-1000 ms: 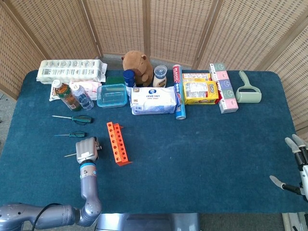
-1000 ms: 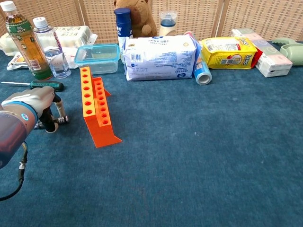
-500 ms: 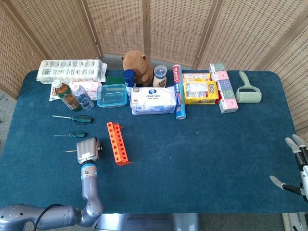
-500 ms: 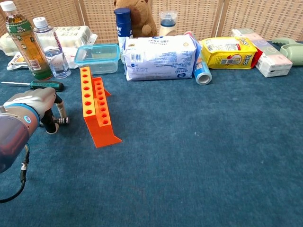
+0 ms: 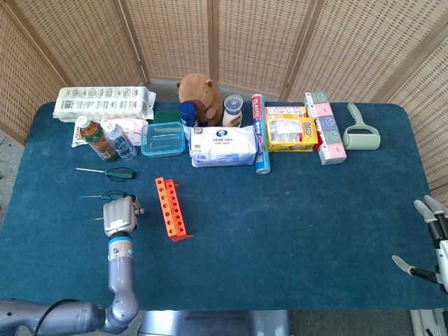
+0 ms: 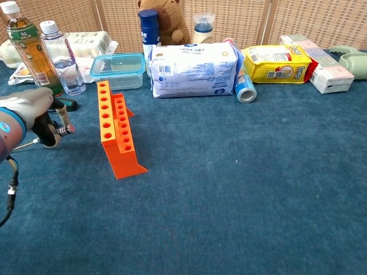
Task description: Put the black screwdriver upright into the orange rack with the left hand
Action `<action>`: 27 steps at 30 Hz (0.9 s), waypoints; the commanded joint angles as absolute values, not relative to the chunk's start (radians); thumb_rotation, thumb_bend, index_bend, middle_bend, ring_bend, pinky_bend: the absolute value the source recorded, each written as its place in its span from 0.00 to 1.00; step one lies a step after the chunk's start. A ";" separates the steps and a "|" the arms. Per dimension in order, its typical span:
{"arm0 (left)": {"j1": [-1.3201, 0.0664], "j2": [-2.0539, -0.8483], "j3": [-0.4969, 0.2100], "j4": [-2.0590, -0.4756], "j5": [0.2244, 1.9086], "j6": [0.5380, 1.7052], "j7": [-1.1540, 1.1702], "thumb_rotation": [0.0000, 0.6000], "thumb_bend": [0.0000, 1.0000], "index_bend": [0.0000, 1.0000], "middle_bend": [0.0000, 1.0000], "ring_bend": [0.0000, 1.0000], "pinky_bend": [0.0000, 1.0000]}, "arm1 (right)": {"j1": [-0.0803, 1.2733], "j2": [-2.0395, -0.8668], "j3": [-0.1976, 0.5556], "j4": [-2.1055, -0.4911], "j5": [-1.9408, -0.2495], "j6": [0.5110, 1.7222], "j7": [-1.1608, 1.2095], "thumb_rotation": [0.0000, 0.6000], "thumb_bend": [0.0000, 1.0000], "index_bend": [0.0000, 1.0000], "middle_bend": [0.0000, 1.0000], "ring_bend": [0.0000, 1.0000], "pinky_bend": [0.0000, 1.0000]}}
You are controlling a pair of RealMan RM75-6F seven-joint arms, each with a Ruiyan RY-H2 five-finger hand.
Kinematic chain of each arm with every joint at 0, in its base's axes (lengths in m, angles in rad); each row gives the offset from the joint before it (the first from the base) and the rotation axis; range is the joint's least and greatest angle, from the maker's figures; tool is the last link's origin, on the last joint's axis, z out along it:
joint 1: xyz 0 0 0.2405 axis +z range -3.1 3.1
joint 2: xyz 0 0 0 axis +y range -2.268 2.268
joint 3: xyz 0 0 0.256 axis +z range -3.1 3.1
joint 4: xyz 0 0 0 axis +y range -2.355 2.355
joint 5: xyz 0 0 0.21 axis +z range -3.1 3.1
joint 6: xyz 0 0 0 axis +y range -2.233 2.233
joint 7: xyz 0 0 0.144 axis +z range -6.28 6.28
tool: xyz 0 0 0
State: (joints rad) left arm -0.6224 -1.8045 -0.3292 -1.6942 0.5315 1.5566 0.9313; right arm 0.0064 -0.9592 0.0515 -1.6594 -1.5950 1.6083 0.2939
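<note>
The main risk now is the grip. Your left hand (image 6: 31, 112) holds the black screwdriver (image 6: 50, 135) lying almost flat, with the thin shaft pointing away from the rack. If you turn the wrist too fast to make it upright, the tool may slip or rotate between the fingers. The holes of the orange rack (image 6: 114, 130) are narrow and close together, so a tilted tip can miss, catch on the edge, or push the light rack across the table (image 6: 241, 189). A green screwdriver (image 5: 112, 196) lies just at 12 o'clock of the hand in the head view, and a wide swing could knock it.

The left hand is closed around the black handle, fingers curled, and the tool seems lifted a little from the table; I cannot tell this surely. The rack stands at 3 o'clock of this hand, near but apart. The right hand (image 5: 430, 238) hangs well above the table's right side, fingers spread, holding nothing.
</note>
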 commanded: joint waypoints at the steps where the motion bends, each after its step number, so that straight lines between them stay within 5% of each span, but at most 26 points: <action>1: -0.598 -1.751 -0.324 -1.762 0.558 1.561 0.911 1.00 0.43 0.48 1.00 1.00 0.98 | 0.007 -0.961 0.052 -1.660 -1.594 1.606 0.289 1.00 0.00 0.02 0.00 0.00 0.00; 20: -0.473 -1.413 -0.203 -2.211 0.876 1.610 0.792 1.00 0.43 0.48 1.00 1.00 0.98 | 0.010 -0.972 0.052 -1.666 -1.591 1.600 0.253 1.00 0.00 0.02 0.00 0.00 0.00; 27: -0.448 -1.338 -0.177 -2.263 0.968 1.600 0.740 1.00 0.43 0.48 1.00 1.00 0.98 | 0.010 -0.975 0.051 -1.666 -1.591 1.598 0.247 1.00 0.00 0.02 0.00 0.00 0.00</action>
State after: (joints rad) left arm -0.4560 -1.3507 -0.1847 -2.2503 0.9546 1.6018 0.7507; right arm 0.0104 -0.9749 0.0514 -1.6661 -1.5912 1.5981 0.2473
